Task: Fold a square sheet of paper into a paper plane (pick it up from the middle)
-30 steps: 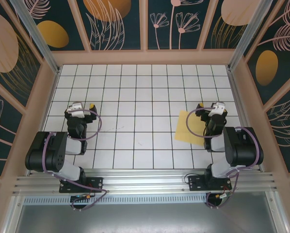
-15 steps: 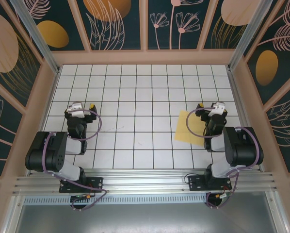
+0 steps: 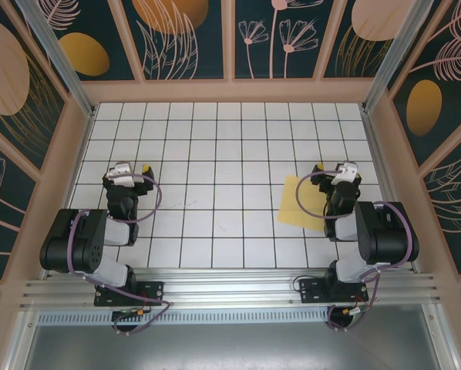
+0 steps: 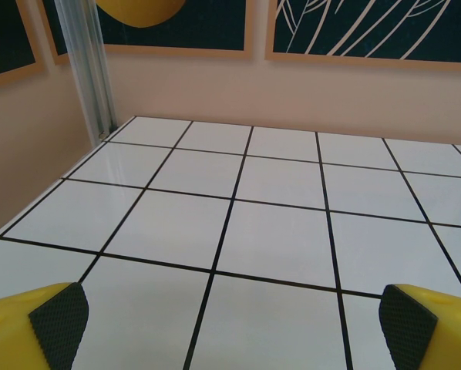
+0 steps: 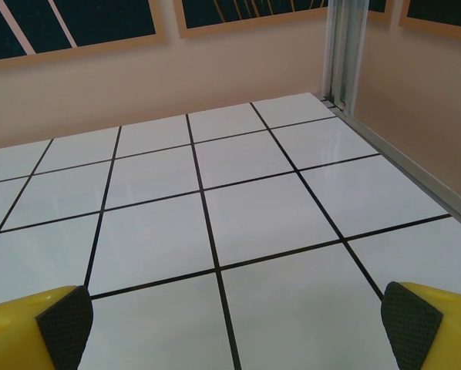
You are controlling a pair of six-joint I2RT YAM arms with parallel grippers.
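Note:
The square sheet of paper (image 3: 298, 200) is pale yellow and lies flat on the white tiled table at the right, partly hidden under my right arm. My right gripper (image 3: 332, 169) sits over the sheet's far right corner, open; its yellow fingers with black pads (image 5: 65, 327) stand wide apart over bare tiles. Over on the left side of the table my left gripper (image 3: 132, 169) is open too, far from the paper, and its pads (image 4: 59, 322) frame nothing but tiles.
Pink walls (image 3: 230, 91) close in the tiled table (image 3: 215, 154) on three sides, with aluminium posts (image 4: 88, 69) in the far corners. Both arm bases (image 3: 126, 293) are bolted at the near edge.

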